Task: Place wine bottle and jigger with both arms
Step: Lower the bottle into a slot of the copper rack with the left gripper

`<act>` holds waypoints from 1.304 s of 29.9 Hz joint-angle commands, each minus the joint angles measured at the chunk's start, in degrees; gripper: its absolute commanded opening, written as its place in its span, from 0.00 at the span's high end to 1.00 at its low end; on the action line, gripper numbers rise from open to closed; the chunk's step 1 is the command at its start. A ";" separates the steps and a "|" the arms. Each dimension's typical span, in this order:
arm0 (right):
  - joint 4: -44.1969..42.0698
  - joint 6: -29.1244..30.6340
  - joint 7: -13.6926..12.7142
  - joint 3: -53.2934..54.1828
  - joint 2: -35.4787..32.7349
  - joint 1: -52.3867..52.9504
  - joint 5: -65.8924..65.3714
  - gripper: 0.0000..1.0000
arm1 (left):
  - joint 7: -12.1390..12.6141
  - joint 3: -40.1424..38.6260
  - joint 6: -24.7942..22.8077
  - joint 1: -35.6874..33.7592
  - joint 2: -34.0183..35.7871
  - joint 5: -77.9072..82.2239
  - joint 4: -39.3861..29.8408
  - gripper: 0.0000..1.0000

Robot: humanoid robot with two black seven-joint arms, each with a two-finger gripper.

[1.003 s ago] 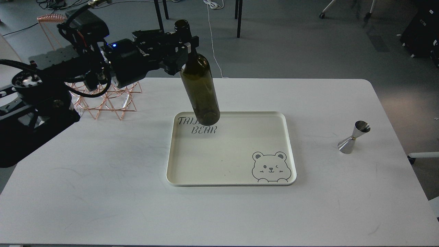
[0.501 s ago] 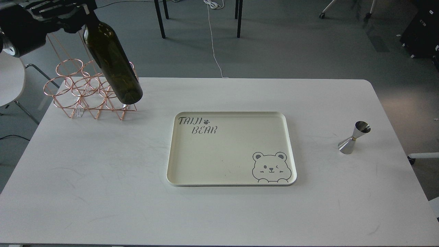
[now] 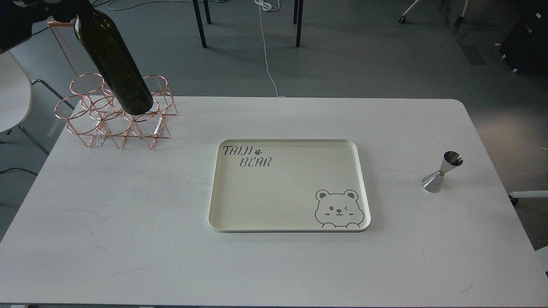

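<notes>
Table [image 3: 128,239]: big and white. Everything sits on it or hangs over it.
Tray [image 3: 364,184]: cream, in the middle of the table, with a bear picture and nothing in it.
Wire rack [image 3: 77,128]: copper rings at the back left corner of the table.
Wine bottle [image 3: 113,64]: tall, dark green and tilted. It hangs in the air above the wire rack, and its top runs out of view.
Left arm [image 3: 17,21]: only a dark bit shows in the top left corner. I cannot tell how its gripper is set.
Right arm: not in view.
Jigger [image 3: 441,172]: small, shiny steel, standing on the table, well apart from the tray on the right.
Step now: I think the bottle is being carried to its spot.
Next move: probably lower the bottle slowly so it does not bump the rings.
</notes>
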 commanded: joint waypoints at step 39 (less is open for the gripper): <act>0.08 0.12 0.00 -0.06 0.08 -0.94 -0.10 0.03 | 0.21 9.82 6.66 0.77 -9.25 -2.13 10.54 0.27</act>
